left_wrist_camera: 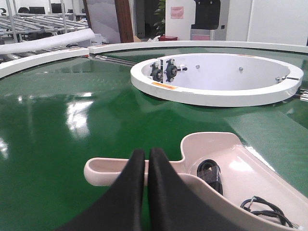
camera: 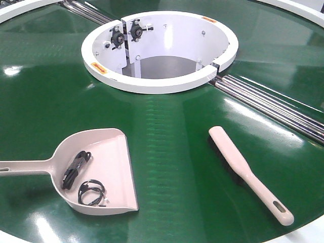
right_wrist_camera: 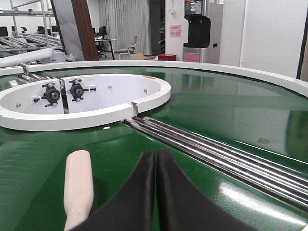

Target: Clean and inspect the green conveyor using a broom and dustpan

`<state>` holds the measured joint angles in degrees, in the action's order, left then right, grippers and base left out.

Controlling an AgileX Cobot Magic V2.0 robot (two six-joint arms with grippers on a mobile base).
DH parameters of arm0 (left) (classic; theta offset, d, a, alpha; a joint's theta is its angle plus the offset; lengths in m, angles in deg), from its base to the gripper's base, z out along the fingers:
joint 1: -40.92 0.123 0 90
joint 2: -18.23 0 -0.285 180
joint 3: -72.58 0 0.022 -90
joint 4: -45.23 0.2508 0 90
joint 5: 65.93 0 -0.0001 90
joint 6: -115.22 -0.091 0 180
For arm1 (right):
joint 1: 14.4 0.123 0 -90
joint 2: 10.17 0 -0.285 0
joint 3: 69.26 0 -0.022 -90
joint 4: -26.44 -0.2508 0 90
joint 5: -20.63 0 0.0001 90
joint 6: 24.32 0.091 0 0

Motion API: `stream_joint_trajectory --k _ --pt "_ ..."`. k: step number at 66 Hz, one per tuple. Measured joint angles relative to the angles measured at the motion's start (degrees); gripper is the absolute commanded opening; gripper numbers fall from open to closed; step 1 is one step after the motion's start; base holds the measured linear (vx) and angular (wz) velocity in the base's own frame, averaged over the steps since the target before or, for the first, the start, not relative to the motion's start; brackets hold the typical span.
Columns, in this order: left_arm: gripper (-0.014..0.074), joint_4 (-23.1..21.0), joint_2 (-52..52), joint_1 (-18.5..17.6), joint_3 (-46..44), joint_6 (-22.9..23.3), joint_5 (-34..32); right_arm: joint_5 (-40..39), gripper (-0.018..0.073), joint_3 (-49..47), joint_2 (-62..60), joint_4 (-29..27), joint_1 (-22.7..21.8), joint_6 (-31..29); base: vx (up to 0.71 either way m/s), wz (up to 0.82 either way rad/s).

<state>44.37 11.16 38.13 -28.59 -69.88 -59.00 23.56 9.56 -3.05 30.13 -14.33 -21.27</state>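
Note:
The green conveyor (camera: pixel 167 126) fills the front view. On it at the lower left lies the pale pink-beige dustpan (camera: pixel 109 162), handle pointing left, with black cable scraps (camera: pixel 76 168) inside. The broom (camera: pixel 243 169) lies at the lower right, bristles down, its slotted handle end nearest the front edge. Neither gripper shows in the front view. In the left wrist view my left gripper (left_wrist_camera: pixel 147 152) is shut and empty, just above and short of the dustpan (left_wrist_camera: pixel 226 154) handle. My right gripper (right_wrist_camera: pixel 155 153) is shut and empty, with the broom (right_wrist_camera: pixel 79 185) lying to its left.
A white ring-shaped housing (camera: pixel 157 50) with black bearing fittings stands at the belt's centre. Silver rollers (camera: pixel 276 104) cross the belt to the right of it, behind the broom. A white outer rim (left_wrist_camera: pixel 43 57) borders the belt.

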Motion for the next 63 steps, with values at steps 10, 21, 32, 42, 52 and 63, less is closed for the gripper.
stream_joint_trajectory --k 10,21,32,42,52,63 --pt "-0.0006 0.0 0.0 0.0 0.0 0.0 0.0 0.0 -0.0008 0.0 0.0 0.0 0.0 0.1 0.0 0.0" --pt "-0.0006 0.0 0.0 0.0 0.0 0.0 0.0 -0.1 -0.0008 0.0 0.0 0.0 0.0 0.1 0.0 0.0" --pt "-0.0006 0.0 0.0 0.0 0.0 0.0 0.0 -0.1 -0.0008 0.0 0.0 0.0 0.0 0.1 0.0 0.0" --pt "-0.0006 0.0 0.0 0.0 0.0 0.0 0.0 -0.1 -0.0008 0.0 0.0 0.0 0.0 0.1 0.0 0.0" --pt "-0.0006 0.0 0.0 0.0 0.0 0.0 0.0 -0.1 -0.0008 0.0 0.0 0.0 0.0 0.1 0.0 0.0" --pt "-0.0006 0.0 0.0 0.0 0.0 0.0 0.0 -0.1 -0.0008 0.0 0.0 0.0 0.0 0.1 0.0 0.0"
